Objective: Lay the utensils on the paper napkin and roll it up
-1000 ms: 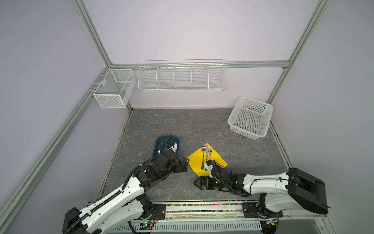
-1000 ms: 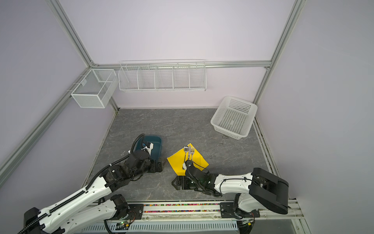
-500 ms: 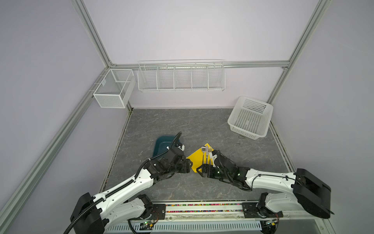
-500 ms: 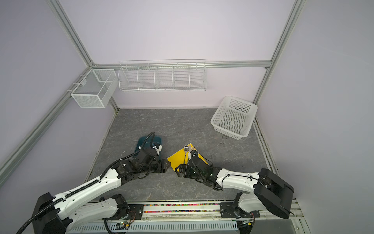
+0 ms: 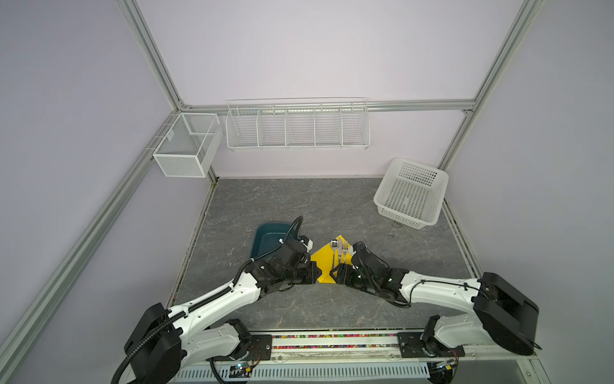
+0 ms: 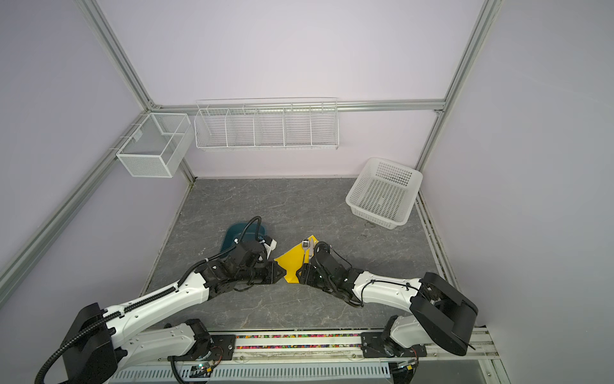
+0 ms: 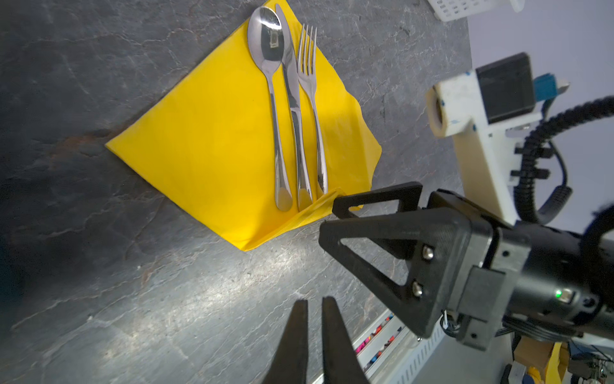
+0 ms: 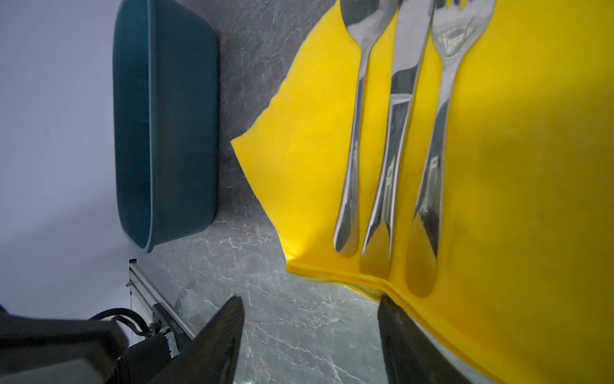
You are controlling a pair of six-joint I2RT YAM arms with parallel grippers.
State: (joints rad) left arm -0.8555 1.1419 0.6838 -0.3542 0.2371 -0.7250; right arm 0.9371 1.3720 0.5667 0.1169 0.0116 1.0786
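Yellow paper napkin (image 5: 324,264) corner sits between left tool (image 5: 317,273) and right tool (image 5: 332,274).

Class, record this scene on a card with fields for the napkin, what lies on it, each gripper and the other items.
Napkin: yellow, spread on the table, one corner lifted
On the napkin: spoon, knife, fork, side by side
Left gripper: shut, empty
Right gripper: open at the lifted corner
Others: teal tray, white basket
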